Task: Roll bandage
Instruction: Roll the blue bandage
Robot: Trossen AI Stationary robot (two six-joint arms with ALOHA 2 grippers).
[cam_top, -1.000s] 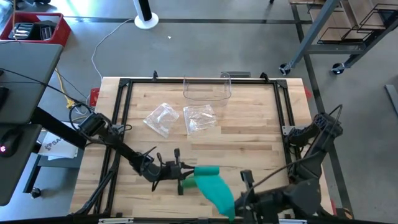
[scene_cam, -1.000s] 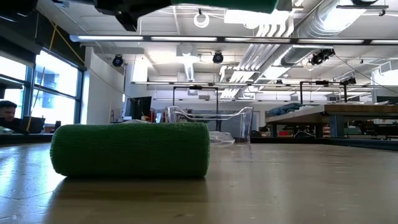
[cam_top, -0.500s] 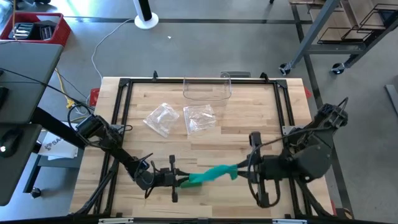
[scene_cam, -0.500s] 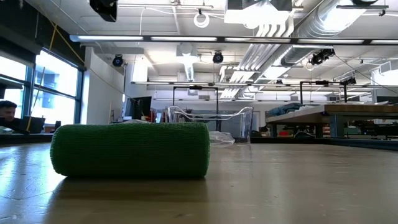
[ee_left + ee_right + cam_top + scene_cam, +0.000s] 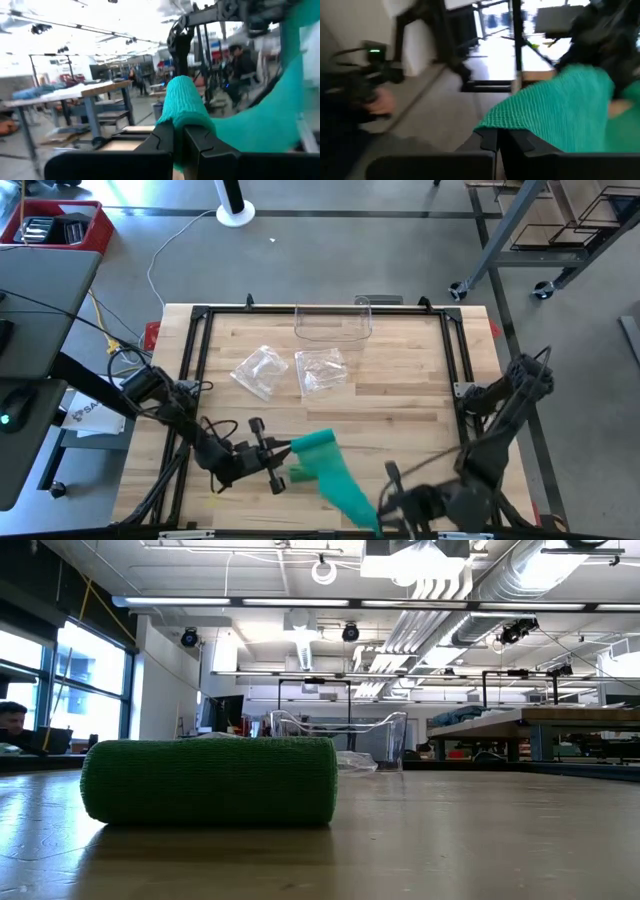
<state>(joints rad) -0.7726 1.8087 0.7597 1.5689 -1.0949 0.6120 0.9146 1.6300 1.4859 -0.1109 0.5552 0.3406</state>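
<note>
Two grippers are seen clamped on one green bandage (image 5: pixel 330 470) above the surface's (image 5: pixel 400 400) near edge. One end of the strip is pinched by the left gripper (image 5: pixel 285 452), near the middle of the near half, its fingers (image 5: pixel 165 137) closed together on the cloth. The other end is held by the right gripper (image 5: pixel 378 515) at the near edge, with its fingers (image 5: pixel 492 140) likewise shut on the fabric. A rolled green bandage (image 5: pixel 210 780) is shown lying on the wood. Two clear plastic bags (image 5: pixel 260 370) and a clear container (image 5: pixel 332 325) are placed toward the far edge.
</note>
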